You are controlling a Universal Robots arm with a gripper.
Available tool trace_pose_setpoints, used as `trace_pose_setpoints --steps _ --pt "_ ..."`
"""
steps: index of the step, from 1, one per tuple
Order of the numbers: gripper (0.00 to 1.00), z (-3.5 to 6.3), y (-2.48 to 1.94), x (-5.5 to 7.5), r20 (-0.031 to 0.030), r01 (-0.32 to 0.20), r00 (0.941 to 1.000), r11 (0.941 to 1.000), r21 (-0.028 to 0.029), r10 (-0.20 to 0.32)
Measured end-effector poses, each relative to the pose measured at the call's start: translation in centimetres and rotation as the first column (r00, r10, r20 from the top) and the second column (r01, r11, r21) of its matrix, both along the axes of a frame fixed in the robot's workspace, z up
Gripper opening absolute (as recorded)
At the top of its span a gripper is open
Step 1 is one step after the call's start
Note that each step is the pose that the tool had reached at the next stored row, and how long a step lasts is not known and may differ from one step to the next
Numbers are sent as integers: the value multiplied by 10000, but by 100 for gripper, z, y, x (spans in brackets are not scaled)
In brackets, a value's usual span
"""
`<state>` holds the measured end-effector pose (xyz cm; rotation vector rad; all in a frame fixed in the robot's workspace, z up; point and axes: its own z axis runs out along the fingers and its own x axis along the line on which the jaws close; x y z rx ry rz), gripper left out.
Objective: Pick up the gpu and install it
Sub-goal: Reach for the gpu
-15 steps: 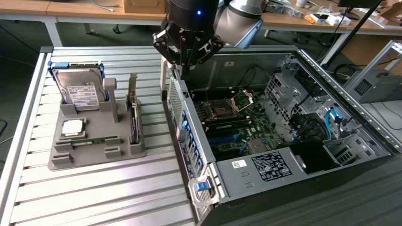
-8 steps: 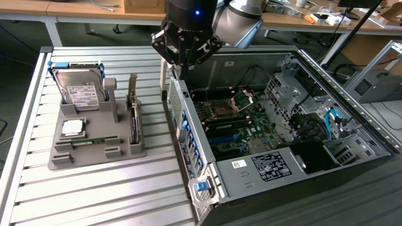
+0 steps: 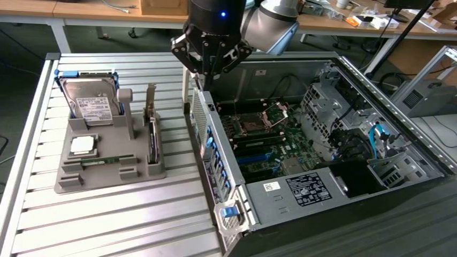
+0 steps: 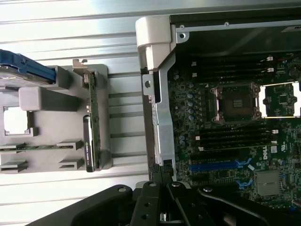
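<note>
We see the gripper [image 3: 208, 72] in the upper middle of the exterior view, hanging over the rear wall of the open computer case [image 3: 236, 206]. Its jaws are closed together and they hold nothing. The gpu [image 3: 152, 134] is not yet picked. It stands on its long edge in a slot at the right side of the grey holder tray [image 3: 107, 184], in the left half of the exterior view, with its silver bracket pointing up at the far end. The gripper is near it but clearly apart, above and toward the exterior view's right. The hard drive [image 3: 93, 104] stands at the far left of the same tray, and a tall grey post [image 3: 126, 110] rises just beside the card. In our judgement, to do the pick well the jaws must be opened while the gripper is high above the tray, and turned so that they close across the thin board. The descent should be straight down along the card's upper edge, away from the post and the case wall. The grip should be firm but on the bare board, so that the card lifts out without tilting in its slot.
</note>
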<state>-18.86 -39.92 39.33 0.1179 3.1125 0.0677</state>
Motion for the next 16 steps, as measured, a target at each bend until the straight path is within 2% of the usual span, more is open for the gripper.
trace_pose_setpoints --steps 16 --pt "11 0 0 -29 -1 0 10000 10000 -1 0"
